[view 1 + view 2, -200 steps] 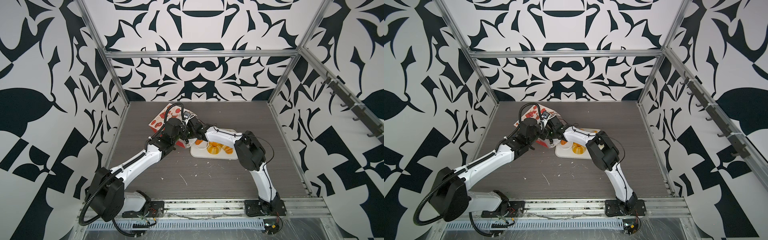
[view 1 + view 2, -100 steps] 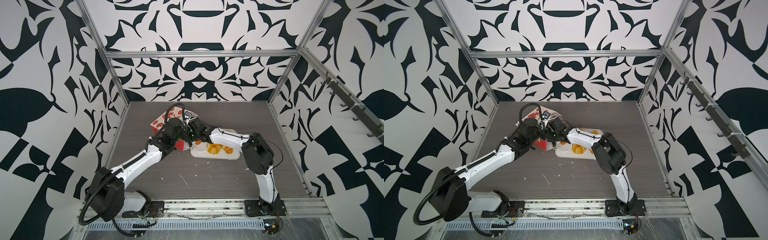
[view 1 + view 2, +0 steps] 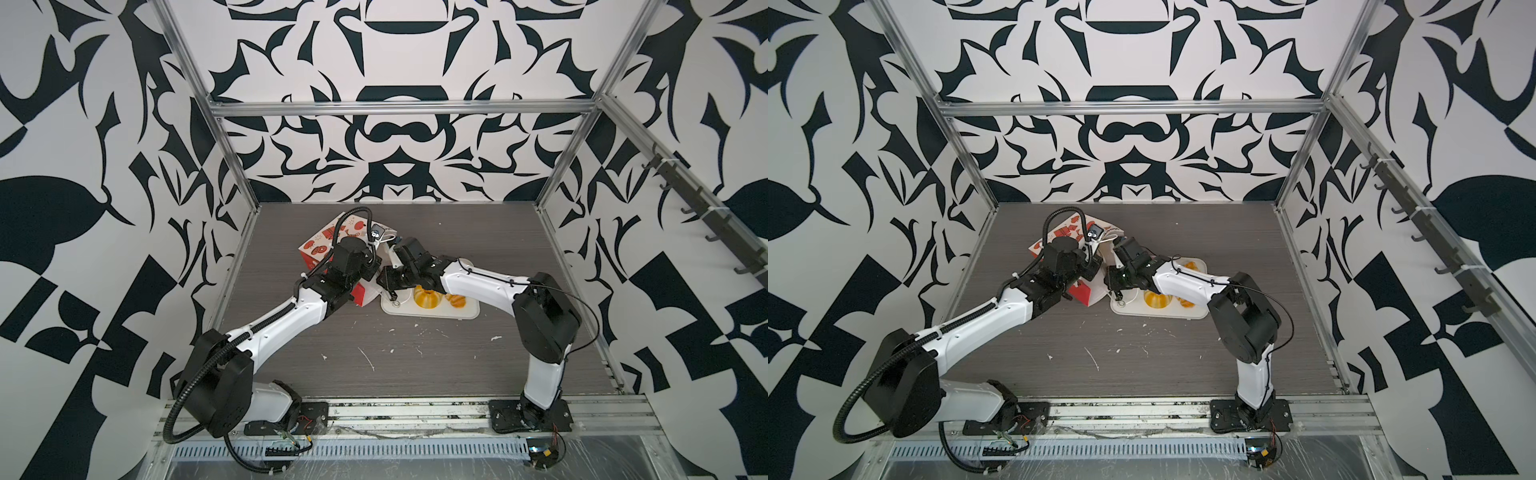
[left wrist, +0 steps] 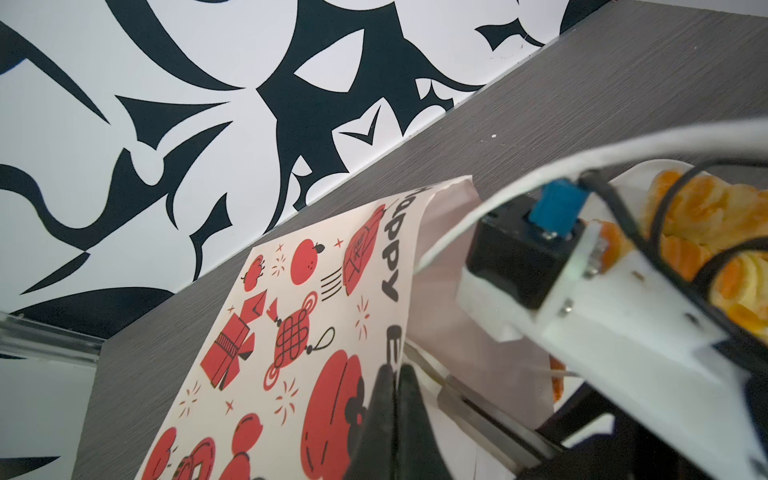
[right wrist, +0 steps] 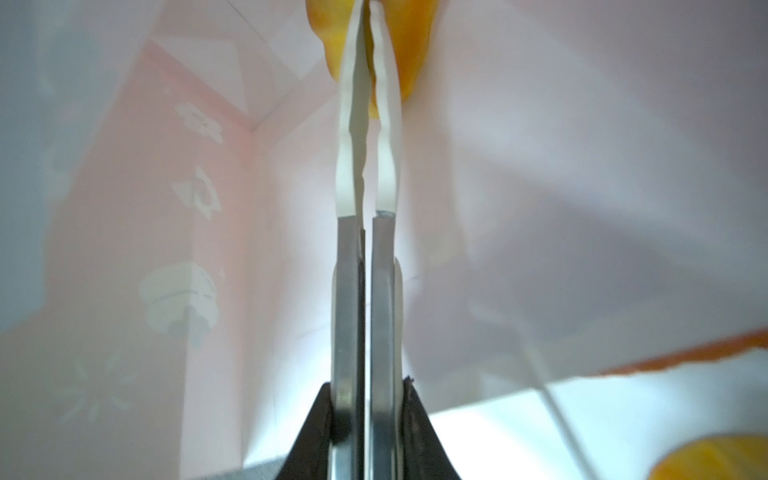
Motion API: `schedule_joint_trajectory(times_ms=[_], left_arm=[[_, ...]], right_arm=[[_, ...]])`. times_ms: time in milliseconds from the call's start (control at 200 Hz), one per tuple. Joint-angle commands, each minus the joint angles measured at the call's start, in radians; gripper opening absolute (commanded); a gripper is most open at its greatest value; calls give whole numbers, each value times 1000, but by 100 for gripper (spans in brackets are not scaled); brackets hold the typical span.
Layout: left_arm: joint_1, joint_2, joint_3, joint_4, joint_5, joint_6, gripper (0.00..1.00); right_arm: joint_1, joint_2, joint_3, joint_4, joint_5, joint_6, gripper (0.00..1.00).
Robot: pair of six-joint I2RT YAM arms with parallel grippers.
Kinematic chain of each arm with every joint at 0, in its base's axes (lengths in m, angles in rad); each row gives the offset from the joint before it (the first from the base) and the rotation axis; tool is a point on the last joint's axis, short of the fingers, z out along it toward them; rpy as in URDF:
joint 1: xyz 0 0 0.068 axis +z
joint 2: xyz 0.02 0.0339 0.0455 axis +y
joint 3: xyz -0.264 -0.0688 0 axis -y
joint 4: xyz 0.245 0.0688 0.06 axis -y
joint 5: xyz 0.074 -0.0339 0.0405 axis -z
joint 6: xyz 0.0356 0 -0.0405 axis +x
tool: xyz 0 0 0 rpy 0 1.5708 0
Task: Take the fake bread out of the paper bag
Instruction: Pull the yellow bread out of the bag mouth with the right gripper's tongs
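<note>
The paper bag [image 3: 319, 246] lies tipped on the table, its red-printed side [image 4: 291, 332] up and its mouth toward the tray. My left gripper [image 4: 392, 371] is shut on the bag's rim, holding the mouth up. My right gripper [image 5: 366, 10] reaches deep inside the bag along its pale lining [image 5: 582, 166]. Its long fingers [image 5: 347, 124] are shut, tips pinching a yellow piece of fake bread [image 5: 411, 50] at the far end. In both top views the right wrist [image 3: 409, 270] sits at the bag mouth and hides the fingers. More fake bread [image 3: 426, 297] lies on the tray.
A flat white tray [image 3: 469, 312] lies right of the bag, holding a ring bun [image 3: 1156, 300] and a striped roll [image 3: 457, 301]. Pastries [image 4: 698, 216] show behind the right wrist camera mount. White crumbs [image 3: 368, 359] dot the table front. Patterned walls close three sides.
My right arm has drawn back toward the bag's mouth and its jaws have closed on the yellow piece. The left gripper has kept its hold on the bag's rim.
</note>
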Motion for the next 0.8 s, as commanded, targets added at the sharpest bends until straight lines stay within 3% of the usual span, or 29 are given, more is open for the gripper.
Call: schedule_joint_trajectory(times_ms=[0, 480, 795], left_arm=[[6, 6, -14, 27, -13, 2, 0], [9, 45, -3, 39, -15, -1, 0], [16, 65, -3, 60, -27, -1, 0]], right_arm=[[-26, -83, -52, 145, -89, 50, 11], [-94, -168, -246, 493, -395, 230, 10], [-105, -238, -293, 439, -424, 215, 9]])
